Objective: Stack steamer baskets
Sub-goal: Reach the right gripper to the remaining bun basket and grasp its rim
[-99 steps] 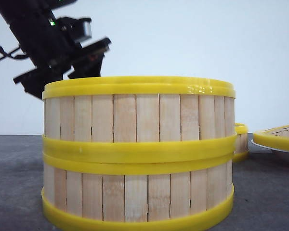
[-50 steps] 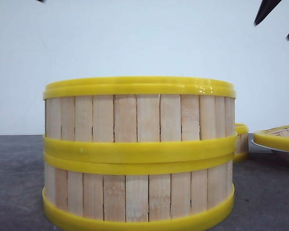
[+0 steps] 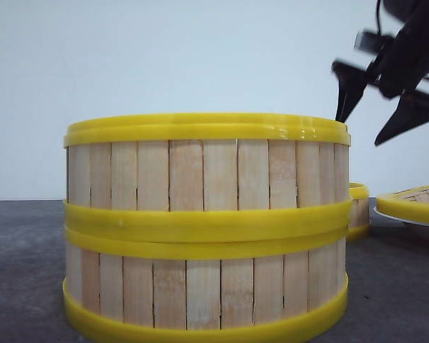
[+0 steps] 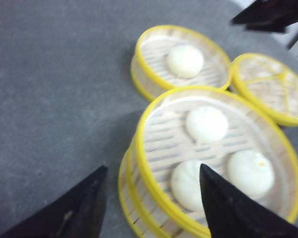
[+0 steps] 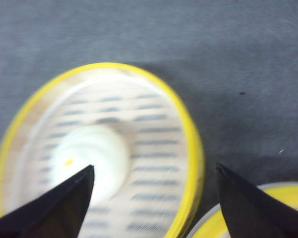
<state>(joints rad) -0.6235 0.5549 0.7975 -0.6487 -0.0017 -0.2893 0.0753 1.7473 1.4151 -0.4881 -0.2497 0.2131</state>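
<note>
Two steamer baskets are stacked close to the front camera, the upper one (image 3: 200, 171) on the lower one (image 3: 200, 293). In the left wrist view the stack (image 4: 154, 163) holds three white buns (image 4: 206, 124). My left gripper (image 4: 152, 168) hovers open above the stack's near rim, holding nothing. The third basket (image 3: 357, 207) (image 4: 181, 62) stands alone behind the stack with one bun (image 5: 92, 153). My right gripper (image 3: 375, 121) (image 5: 155, 167) is open over this basket (image 5: 154, 129), its fingers straddling the rim on the lid's side.
The woven yellow-rimmed lid (image 3: 415, 204) (image 4: 270, 87) rests on a white plate (image 3: 407, 223) at the right, next to the single basket. The table top (image 4: 54, 89) is dark grey.
My left arm has risen from behind the stack and left the front view. My right gripper has come down into view at the upper right, above the single basket.
</note>
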